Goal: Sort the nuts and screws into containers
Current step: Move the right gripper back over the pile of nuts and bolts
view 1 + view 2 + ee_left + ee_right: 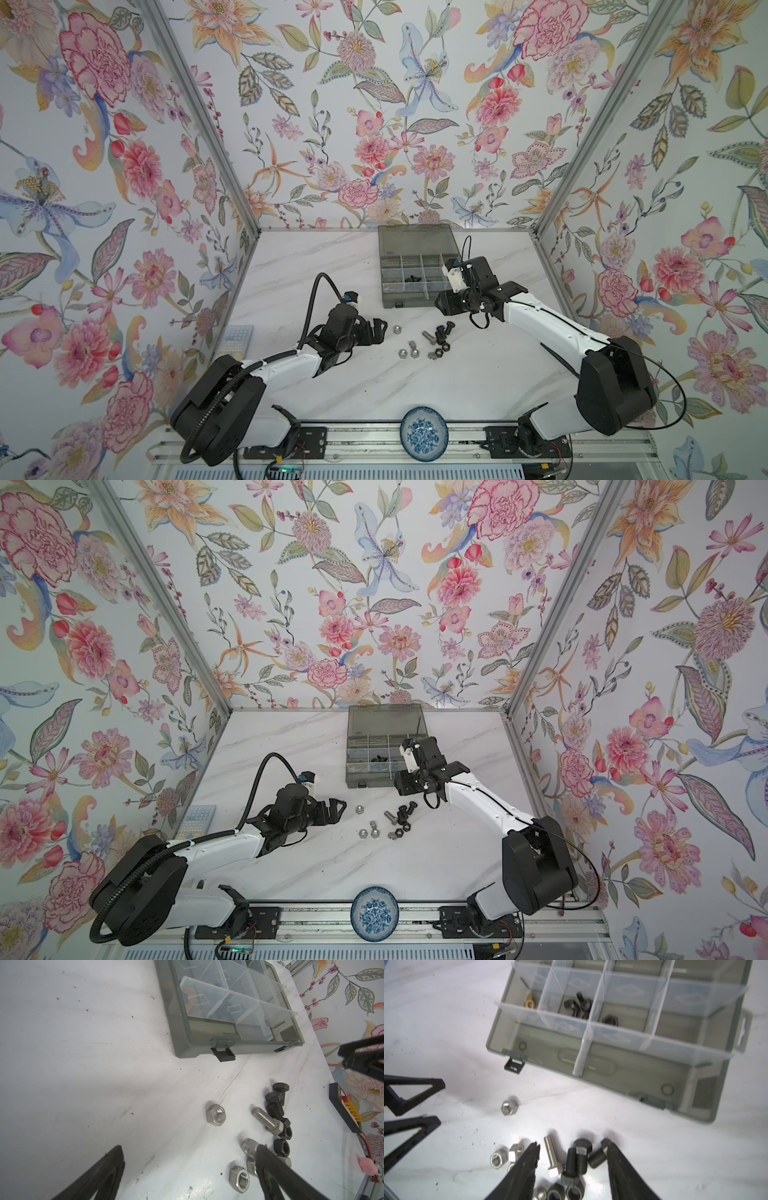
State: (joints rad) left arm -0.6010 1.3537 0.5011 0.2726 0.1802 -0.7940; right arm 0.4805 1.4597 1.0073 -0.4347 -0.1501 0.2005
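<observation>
Jaws spread and empty on the right gripper (571, 1144), hanging over the screws (579, 1159) just short of the box (612, 1076). Silver screw (552, 1157) lies lengthwise between its fingers, so closing should pinch the shaft crosswise. Left gripper (381, 330), jaws wide and empty, sits beside a lone nut (509, 1104).

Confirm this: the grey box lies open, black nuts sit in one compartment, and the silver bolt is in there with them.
No. The grey box lies open with black nuts in one compartment, but the silver bolt lies on the table outside it, beside the black bolts; the right wrist view shows it.
</observation>
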